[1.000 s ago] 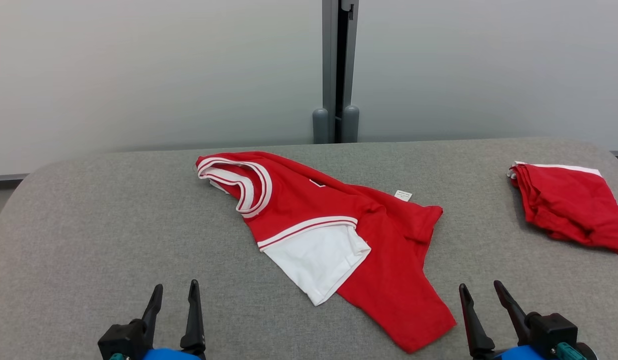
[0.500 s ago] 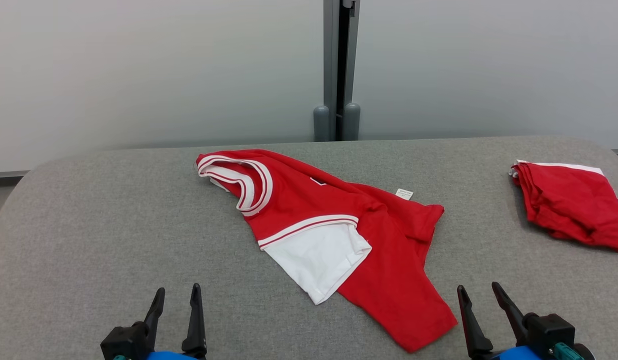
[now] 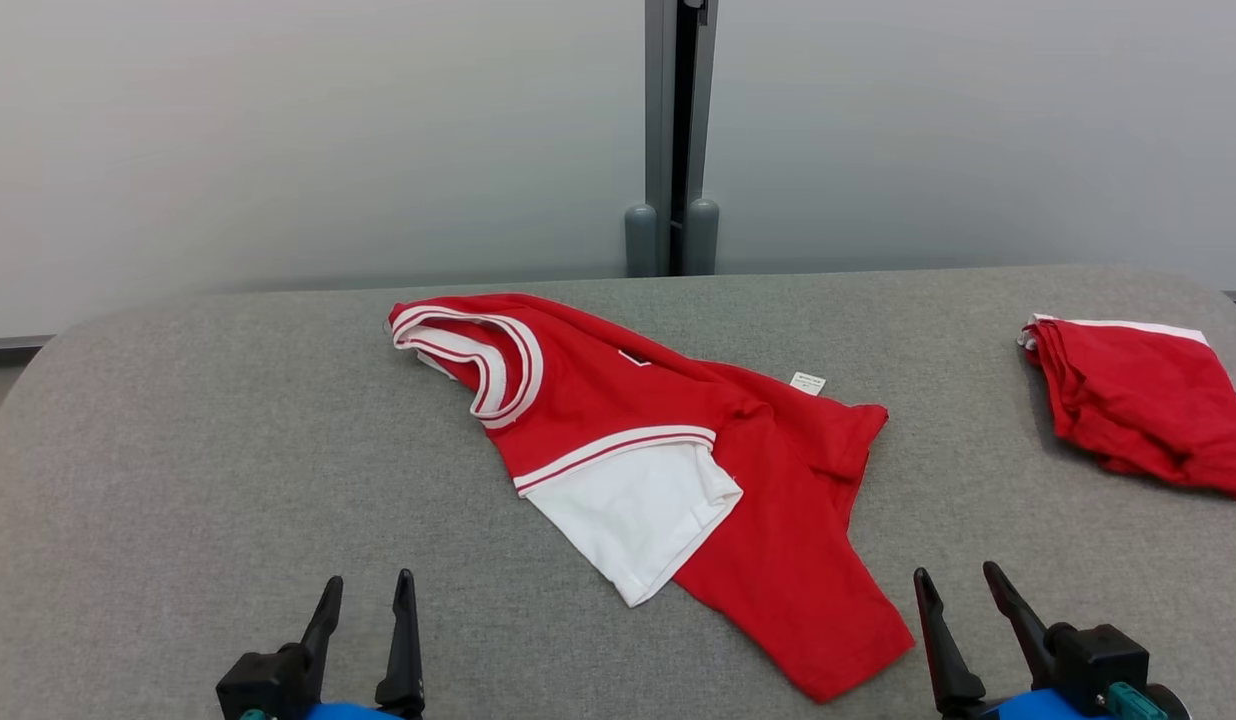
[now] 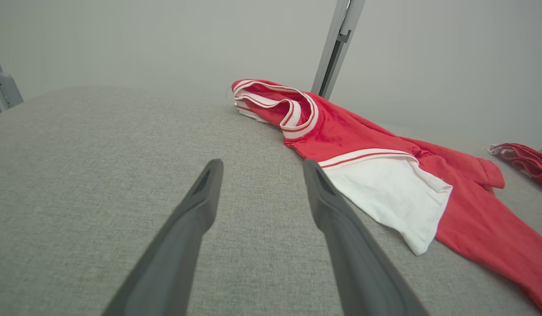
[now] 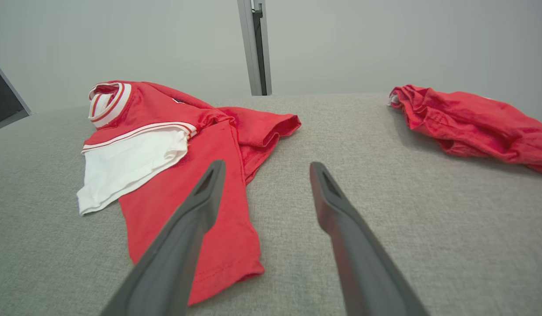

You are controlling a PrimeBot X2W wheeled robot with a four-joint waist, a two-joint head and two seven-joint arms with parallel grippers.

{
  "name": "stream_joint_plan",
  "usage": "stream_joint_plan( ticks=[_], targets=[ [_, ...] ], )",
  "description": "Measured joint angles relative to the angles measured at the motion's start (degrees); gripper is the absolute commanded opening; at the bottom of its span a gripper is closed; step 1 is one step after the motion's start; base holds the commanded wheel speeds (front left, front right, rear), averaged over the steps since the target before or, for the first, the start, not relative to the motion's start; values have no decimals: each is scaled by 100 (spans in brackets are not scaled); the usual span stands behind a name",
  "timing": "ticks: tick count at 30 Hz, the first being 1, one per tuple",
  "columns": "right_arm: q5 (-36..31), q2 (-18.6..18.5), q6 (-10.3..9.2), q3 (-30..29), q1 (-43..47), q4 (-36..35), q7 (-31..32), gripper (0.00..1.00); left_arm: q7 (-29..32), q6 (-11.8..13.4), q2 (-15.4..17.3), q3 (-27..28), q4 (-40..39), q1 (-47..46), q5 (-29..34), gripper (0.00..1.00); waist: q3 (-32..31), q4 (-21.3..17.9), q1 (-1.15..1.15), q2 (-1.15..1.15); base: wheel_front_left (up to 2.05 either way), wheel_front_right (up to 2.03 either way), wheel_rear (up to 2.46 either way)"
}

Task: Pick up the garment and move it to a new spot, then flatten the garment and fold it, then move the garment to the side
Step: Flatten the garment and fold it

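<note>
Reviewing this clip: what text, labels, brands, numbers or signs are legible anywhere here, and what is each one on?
Nothing here can be read.
Too small to read: faint printed lines on the white tag at the far edge of the red and white garment.
Too small to tell whether it is lettering or a logo: the small white mark on the garment's red fabric near the collar.

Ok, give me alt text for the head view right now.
A crumpled red-and-white shirt lies in the middle of the grey table, with a second red garment bunched at the right edge. The left gripper and right gripper sit open at the bottom, both short of the shirt and holding nothing.
</note>
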Motion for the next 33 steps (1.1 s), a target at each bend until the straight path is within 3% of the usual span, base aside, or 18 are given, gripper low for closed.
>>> stream_joint_plan(
  ticks=[11,23,33],
  targets=[
    [-2,0,0,26,-49,5,-1,100,278,-260,-143,-635,290,-367,270,100,105,-67,0,0,0,0,0],
    [-3,0,0,182,-286,-12,-1,100,787,-579,-381,-1626,1269,-1304,604,100,523,-504,0,0,0,0,0],
    [-3,0,0,204,-397,-24,-2,100,998,-504,-407,-1950,2363,-1927,840,100,749,-838,0,0,0,0,0]
  ],
)
